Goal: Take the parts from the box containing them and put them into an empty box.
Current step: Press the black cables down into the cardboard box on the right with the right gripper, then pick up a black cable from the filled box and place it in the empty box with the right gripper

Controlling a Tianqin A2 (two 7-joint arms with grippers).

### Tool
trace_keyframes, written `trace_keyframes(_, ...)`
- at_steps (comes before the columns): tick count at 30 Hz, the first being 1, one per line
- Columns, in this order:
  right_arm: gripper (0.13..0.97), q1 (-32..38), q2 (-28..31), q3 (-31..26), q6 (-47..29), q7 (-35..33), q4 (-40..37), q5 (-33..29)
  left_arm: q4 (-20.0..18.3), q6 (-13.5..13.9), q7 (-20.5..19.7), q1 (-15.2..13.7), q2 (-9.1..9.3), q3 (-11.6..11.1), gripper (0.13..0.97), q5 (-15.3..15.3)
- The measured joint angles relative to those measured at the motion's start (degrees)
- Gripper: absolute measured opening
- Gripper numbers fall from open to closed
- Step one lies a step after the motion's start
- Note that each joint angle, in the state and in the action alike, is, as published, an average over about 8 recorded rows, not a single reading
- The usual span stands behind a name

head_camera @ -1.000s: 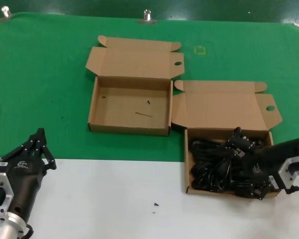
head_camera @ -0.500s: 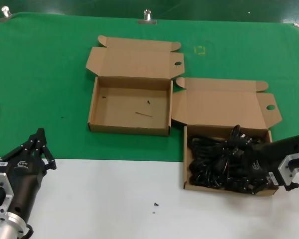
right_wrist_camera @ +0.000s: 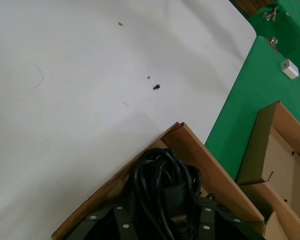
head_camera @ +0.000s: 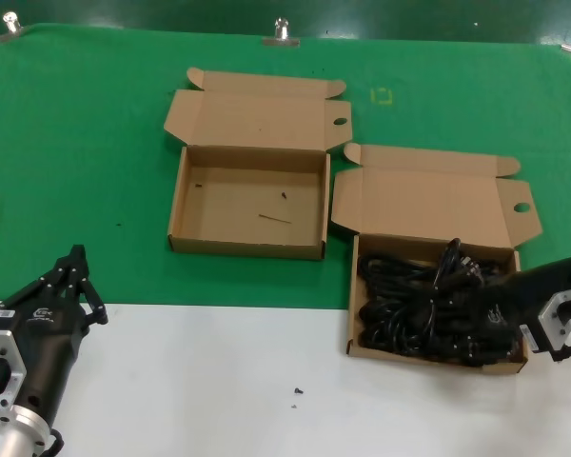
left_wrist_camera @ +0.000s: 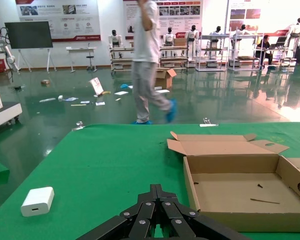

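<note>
Black coiled power cords (head_camera: pixel 414 303) heaped in shallow brown cardboard box (head_camera: pixel 353 305) straddling green mat and white table edge. Right gripper (head_camera: pixel 476 324) buried among cords, grip impossible to tell. Empty twin cardboard box (head_camera: pixel 247 200) beside it. Left gripper (head_camera: pixel 74 276) parked above the table, fingers together.

The fingers of the right gripper (head_camera: pixel 476 319) are buried among the black cords (head_camera: pixel 414 305), partly open. In the right wrist view the cords (right_wrist_camera: pixel 162 187) are cut off by the picture's edge, and the box (right_wrist_camera: pixel 190 150) is seen only in part.
</note>
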Motion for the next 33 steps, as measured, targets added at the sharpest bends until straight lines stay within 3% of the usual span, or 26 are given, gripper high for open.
trace_keyframes(4, 0.449, 0.18, 0.13, -0.02, -0.12, 0.22, 0.01, -0.09, 0.0, 0.0, 0.0, 0.0, 0.0, 0.0, 0.139, 0.0)
trace_keyframes(12, 0.289, 0.32, 0.32, 0.09, -0.21, 0.46, 0.02, -0.09, 0.0, 0.0, 0.0, 0.0, 0.0, 0.0, 0.139, 0.0)
trace_keyframes(33, 0.257, 1.78, 0.19, 1.6, -1.23, 1.96, 0.08, 1.21, 0.0, 0.0, 0.0, 0.0, 0.0, 0.0, 0.139, 0.0)
